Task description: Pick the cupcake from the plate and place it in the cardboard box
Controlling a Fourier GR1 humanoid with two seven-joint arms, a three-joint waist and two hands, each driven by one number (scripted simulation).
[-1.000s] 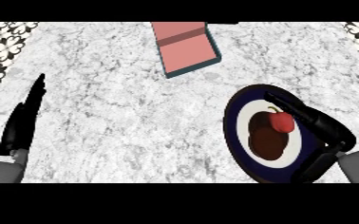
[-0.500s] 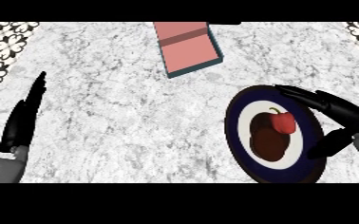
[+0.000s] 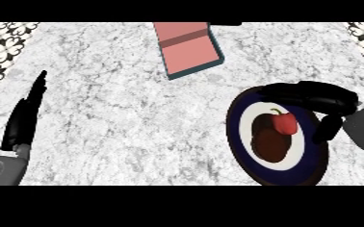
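A dark brown cupcake (image 3: pixel 270 142) with a red topping (image 3: pixel 285 123) lies on a plate (image 3: pixel 241 146) with a dark blue rim and white middle, at the right of the head view. My right hand (image 3: pixel 320 101) hovers over the plate's upper right edge, fingers stretched leftward above the cupcake and the thumb hanging beside it; it holds nothing. The pink box (image 3: pixel 186 48) with a teal edge sits at the top centre. My left hand (image 3: pixel 25 113) rests open at the left edge, fingers up.
The marble counter (image 3: pixel 128 120) spreads between the box and the plate. Patterned tiles (image 3: pixel 13 38) show at the upper left corner and the upper right corner.
My right hand has moved left and up over the plate's rim, its fingers now reaching above the cupcake. The left hand, box and plate stay put.
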